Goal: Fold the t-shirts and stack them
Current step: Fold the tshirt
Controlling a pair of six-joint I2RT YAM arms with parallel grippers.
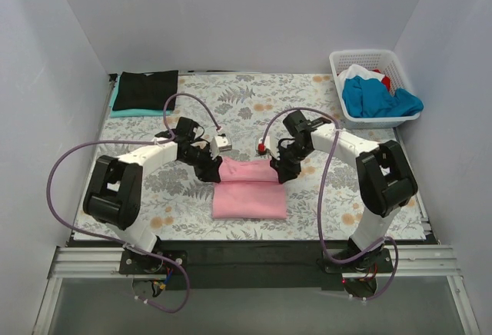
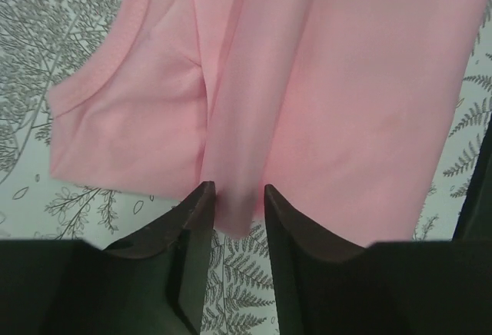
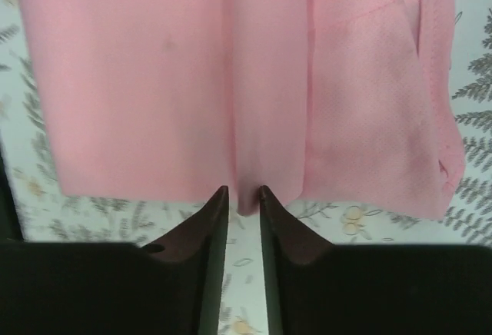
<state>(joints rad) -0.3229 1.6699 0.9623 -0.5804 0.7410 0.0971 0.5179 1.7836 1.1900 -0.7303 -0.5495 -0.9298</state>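
Observation:
A pink t-shirt (image 1: 250, 189), folded into a rectangle, lies on the floral tablecloth between both arms. My left gripper (image 1: 209, 170) sits partway along its left edge and my right gripper (image 1: 283, 172) partway along its right edge. In the left wrist view the left gripper (image 2: 239, 193) has its jaws a little apart, with a raised fold of the pink t-shirt (image 2: 323, 104) between the tips. In the right wrist view the right gripper (image 3: 243, 193) stands narrowly open, with a small fold of the pink t-shirt (image 3: 154, 81) between its tips.
A folded black t-shirt (image 1: 146, 89) lies on a teal one (image 1: 127, 111) at the back left. A white lattice basket (image 1: 369, 56) at the back right holds blue (image 1: 377, 101), white (image 1: 357, 72) and red (image 1: 387, 81) cloth. White walls enclose the table.

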